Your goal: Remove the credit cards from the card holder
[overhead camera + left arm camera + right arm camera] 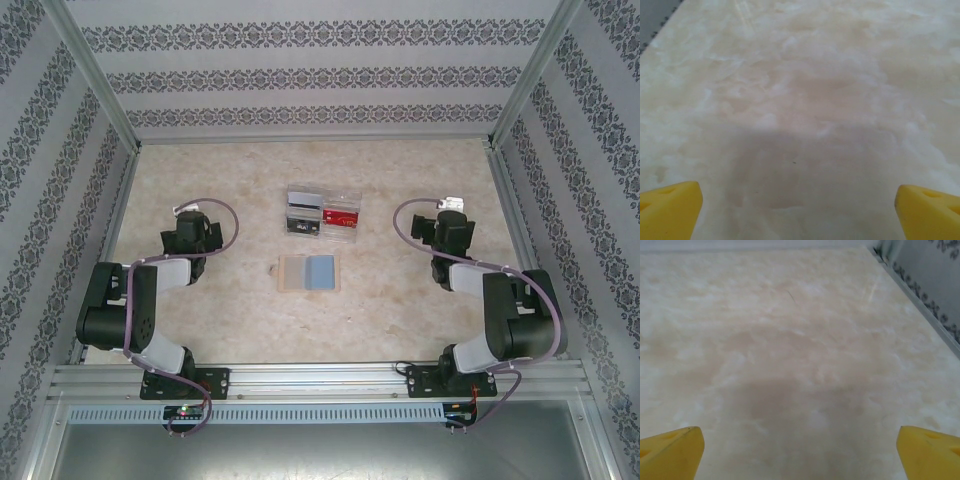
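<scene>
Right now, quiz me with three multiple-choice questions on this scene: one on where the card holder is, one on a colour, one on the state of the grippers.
1. Where is the card holder?
A) flat on the table, near its middle
B) against the back wall
C) at the table's left edge

2. What colour is most of its open face?
A) green
B) grey-blue
C) black

3. How do the left gripper and right gripper stand?
A) both open, empty
B) both shut
C) one holds a card

Answers:
1 A: the top view shows it lying mid-table.
2 B: a grey-blue panel sits beside a tan strip.
3 A: each wrist view shows yellow fingers wide apart over bare table.
</scene>
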Available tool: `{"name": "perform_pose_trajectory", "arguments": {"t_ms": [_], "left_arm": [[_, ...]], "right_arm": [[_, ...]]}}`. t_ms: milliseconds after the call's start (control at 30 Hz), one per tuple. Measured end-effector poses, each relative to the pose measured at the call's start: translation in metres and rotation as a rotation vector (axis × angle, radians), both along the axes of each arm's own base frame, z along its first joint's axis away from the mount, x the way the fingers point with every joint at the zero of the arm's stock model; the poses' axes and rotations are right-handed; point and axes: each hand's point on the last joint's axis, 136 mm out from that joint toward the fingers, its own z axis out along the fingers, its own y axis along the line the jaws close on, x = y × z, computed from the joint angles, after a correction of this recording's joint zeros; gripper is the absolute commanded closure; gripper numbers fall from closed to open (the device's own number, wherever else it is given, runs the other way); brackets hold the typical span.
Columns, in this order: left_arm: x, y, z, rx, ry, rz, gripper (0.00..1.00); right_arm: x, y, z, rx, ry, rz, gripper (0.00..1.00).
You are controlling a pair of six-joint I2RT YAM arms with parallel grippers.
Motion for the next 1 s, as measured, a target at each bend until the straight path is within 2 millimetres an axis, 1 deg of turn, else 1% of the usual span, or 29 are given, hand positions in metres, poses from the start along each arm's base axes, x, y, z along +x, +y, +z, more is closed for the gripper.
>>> {"name": "perform_pose_trajectory", "arguments": {"t_ms": [33,133,267,367,533,867,933,1000], "left_arm": [[0.001,-0.005,0.000,-0.008,-0.012,-0.030,0.00],[0.005,-0.016,0.003,-0.024,-0.055,-0.101,0.01],[0.007,-0.027,0.008,-0.043,-0.126,-0.176,0.00],[0.003,-0.031,0.004,-0.046,-0.136,-0.202,0.00],[0.007,-0.035,0.011,-0.049,-0.170,-0.227,0.01],[0.008,-0.037,0.014,-0.051,-0.182,-0.240,0.01],[0.008,-0.037,0.014,-0.053,-0.182,-0.243,0.01],[0.008,-0.038,0.014,-0.054,-0.182,-0.244,0.01]], "right_arm": [[-0.001,0.003,-0.001,0.005,-0.025,0.020,0.02],[-0.005,0.011,-0.010,0.014,-0.020,0.069,0.02],[0.000,0.016,-0.001,0.020,-0.064,0.103,0.02],[0.001,0.016,0.002,0.020,-0.077,0.108,0.02],[0.002,0.017,0.005,0.022,-0.088,0.113,0.02],[0.003,0.018,0.007,0.022,-0.098,0.115,0.02],[0.003,0.020,0.007,0.026,-0.097,0.127,0.02],[0.003,0.026,0.007,0.036,-0.097,0.178,0.02]]}}
